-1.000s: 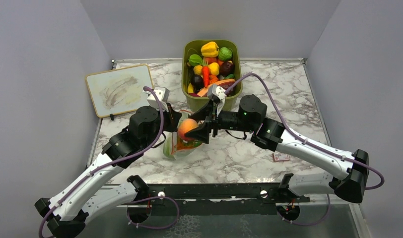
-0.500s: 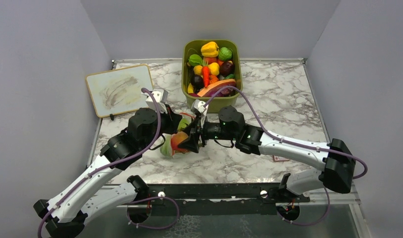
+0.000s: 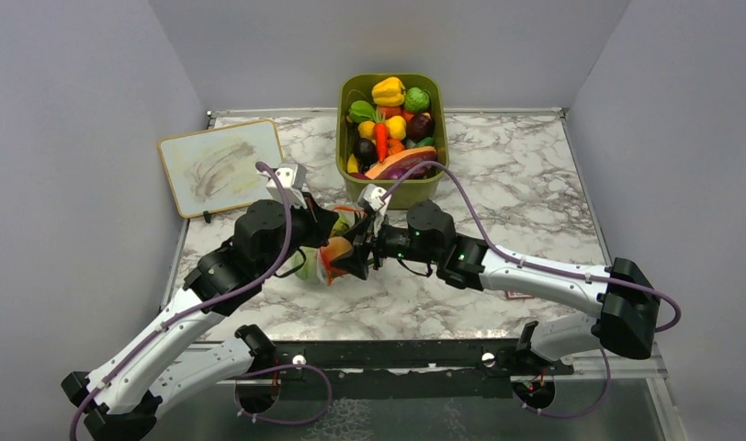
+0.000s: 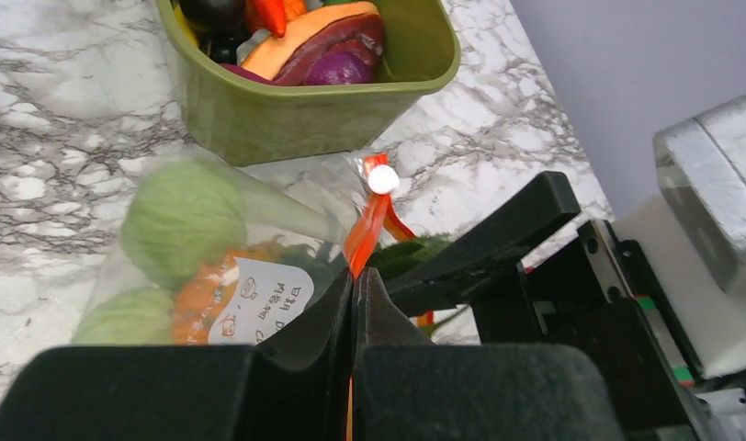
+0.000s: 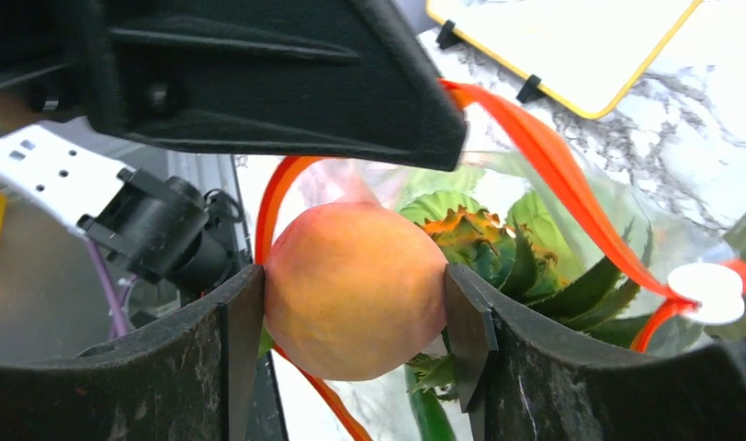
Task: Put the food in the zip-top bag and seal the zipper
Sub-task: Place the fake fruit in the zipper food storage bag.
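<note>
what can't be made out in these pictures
- Left wrist view: label print too small to read; the left gripper covers the near side of the zip-top bag.
- Right wrist view: whether the peach fruit in the right gripper sits inside the zipper.
- Top view: bag mouth, under both grippers.

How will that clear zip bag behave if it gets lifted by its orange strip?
Probably floppy: the zip-top bag is thin, crinkled film draped over the green balls. It would likely hang bottom-heavy, since they lie deep inside. The zipper, pinched in the left hand, looks slick and might slip.
</note>
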### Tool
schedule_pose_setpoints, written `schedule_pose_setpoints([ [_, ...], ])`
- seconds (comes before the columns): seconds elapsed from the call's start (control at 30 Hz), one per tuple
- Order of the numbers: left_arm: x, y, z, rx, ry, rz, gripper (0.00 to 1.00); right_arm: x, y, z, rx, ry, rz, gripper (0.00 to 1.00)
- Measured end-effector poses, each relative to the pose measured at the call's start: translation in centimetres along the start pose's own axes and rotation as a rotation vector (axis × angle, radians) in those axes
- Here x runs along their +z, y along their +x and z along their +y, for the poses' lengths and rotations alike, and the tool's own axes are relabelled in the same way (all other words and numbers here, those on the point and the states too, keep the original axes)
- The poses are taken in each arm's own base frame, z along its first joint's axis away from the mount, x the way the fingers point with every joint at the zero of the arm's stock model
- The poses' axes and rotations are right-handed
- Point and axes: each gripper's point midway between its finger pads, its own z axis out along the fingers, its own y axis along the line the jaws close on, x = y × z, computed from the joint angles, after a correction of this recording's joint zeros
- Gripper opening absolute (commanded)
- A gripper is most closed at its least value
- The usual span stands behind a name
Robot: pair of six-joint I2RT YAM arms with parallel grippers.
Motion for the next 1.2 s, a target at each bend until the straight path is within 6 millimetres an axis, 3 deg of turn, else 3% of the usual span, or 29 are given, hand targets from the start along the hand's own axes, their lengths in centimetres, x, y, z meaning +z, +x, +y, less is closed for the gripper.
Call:
schedule_pose_setpoints([
  [0.2,-0.7,0.0,-0.8,-0.078,0.044,-0.003,0.00,1.4,0.0,-1.4,0.013,0.062,-0.056,0.43],
  [0.3,-0.7,0.9,-0.6,-0.120,0.048,0.011,0.00,2.3,1.0,-1.9,0.037,0.087,-0.045,0.47],
  [0.47,-0.4,2.2,-0.1,-0.151,0.037,0.030,0.00,2.2,2.1,-2.3,0.085,0.124,-0.002,0.65],
  [0.6,-0.5,1.9,-0.3,-0.166,0.051,0.011,0.00,0.1,0.9,-1.8,0.116,0.140,0.006,0.66],
  [0.87,-0.5,0.9,-0.6,-0.164,0.063,-0.031,0.00,-6.9,-4.6,-0.4,0.164,0.187,-0.091,0.65],
  [1.03,-0.3,1.0,-0.6,-0.157,0.060,-0.026,0.00,-9.0,-4.3,-0.6,0.227,0.236,-0.078,0.62],
  [1.2,-0.1,1.0,-0.7,-0.159,0.064,-0.030,0.00,-8.4,-2.0,-1.0,0.264,0.251,-0.039,0.61],
])
